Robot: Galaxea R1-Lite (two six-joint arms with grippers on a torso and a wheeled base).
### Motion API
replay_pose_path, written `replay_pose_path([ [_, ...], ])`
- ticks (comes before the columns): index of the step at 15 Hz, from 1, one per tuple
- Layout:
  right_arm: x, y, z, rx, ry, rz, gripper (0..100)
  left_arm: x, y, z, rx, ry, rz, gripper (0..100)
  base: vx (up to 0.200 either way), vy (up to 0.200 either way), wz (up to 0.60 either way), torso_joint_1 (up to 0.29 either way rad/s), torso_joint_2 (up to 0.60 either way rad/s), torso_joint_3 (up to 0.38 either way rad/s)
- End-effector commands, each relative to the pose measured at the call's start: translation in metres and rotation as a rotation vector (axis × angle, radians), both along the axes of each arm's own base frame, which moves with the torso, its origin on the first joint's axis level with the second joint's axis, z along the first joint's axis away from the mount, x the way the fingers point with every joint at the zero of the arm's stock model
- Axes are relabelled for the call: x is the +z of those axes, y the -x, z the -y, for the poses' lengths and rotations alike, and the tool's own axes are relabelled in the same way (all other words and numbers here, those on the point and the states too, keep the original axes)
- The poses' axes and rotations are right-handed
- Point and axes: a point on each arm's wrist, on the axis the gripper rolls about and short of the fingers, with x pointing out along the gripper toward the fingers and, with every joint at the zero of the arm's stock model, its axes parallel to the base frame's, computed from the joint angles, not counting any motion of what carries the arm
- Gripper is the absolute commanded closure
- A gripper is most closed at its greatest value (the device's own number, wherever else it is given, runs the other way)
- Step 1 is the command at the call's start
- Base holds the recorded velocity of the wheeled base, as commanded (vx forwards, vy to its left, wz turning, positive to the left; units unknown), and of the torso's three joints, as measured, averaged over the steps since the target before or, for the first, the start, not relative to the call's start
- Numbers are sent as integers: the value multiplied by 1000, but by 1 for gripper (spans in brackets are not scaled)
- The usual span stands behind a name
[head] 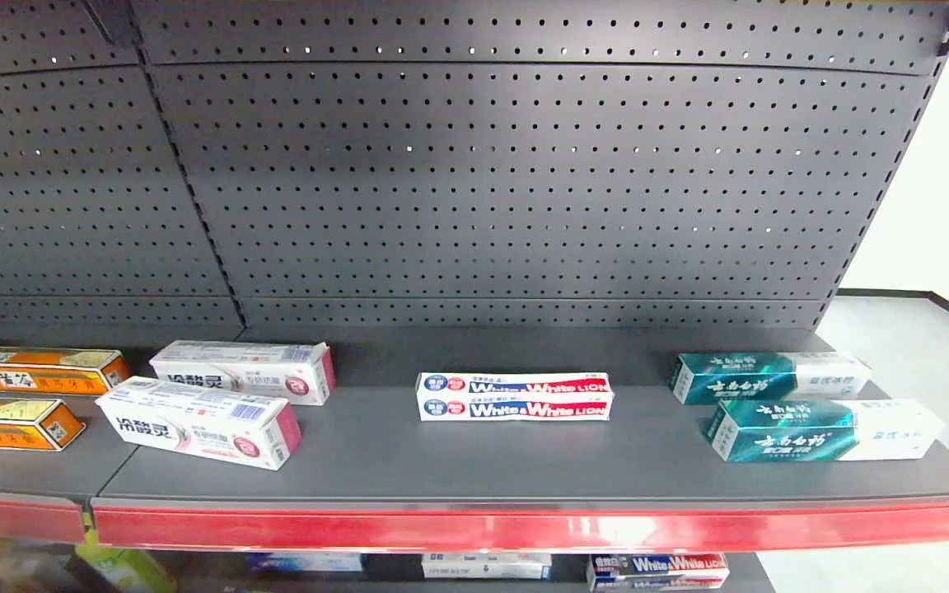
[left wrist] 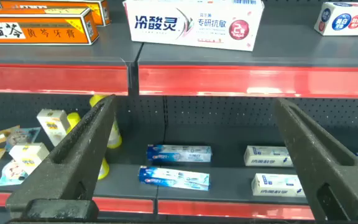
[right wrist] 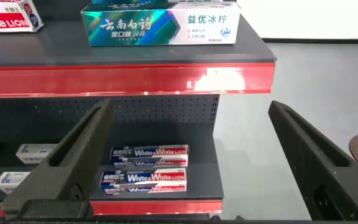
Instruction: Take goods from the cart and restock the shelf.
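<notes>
Grey metal shelf [head: 474,469] with red edge, half stocked
At right teal-white toothpaste cartons [head: 825,430] are laid, red-blue carton [head: 514,396] centre; left gripper [left wrist: 194,106] and right gripper [right wrist: 190,106] are seen spread, nothing pinched.

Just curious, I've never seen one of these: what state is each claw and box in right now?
left gripper: open, empty.
right gripper: open, empty.
orange boxes: two, lying flat, closed.
white-pink boxes: two, lying flat, closed.
blue-red box: one, lying flat.
green boxes: two, lying flat, closed.
</notes>
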Motion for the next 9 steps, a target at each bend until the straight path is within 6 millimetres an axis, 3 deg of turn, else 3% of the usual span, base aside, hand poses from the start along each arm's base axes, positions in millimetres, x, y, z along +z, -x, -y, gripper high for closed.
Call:
replay_pose_path([
  [1, 0, 0, 0, 1, 0, -1, 0, 0, 0, 0, 1, 0, -1, 0, 0, 0, -600, 2, 2, 2],
  [9, 0, 0, 0, 1, 0, -1, 0, 0, 0, 0, 1, 0, -1, 0, 0, 0, -600, 2, 2, 3],
])
